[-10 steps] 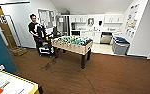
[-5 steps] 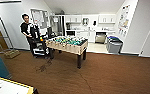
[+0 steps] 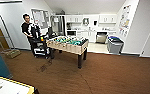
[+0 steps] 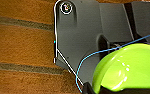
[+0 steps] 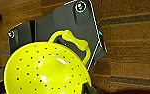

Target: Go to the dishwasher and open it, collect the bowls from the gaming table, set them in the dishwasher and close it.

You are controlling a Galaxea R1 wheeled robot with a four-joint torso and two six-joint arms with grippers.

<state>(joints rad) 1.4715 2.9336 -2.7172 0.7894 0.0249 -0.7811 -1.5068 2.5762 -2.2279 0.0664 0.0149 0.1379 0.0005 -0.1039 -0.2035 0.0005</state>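
Brown carpet [image 3: 108, 75] surrounds a wooden foosball table [image 3: 67, 45], steel dishwasher [image 3: 101, 38] beyond it; glossy green bowl [image 4: 131, 70] and perforated yellow bowl [image 5: 46, 70] at wrists, grips indiscernible.

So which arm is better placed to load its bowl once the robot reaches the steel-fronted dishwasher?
Right, probably, but only marginally. The steel-fronted dishwasher lies right of centre ahead. The right arm carries the yellow perforated bowl, the left the glossy lime-green bowl. Neither is free.
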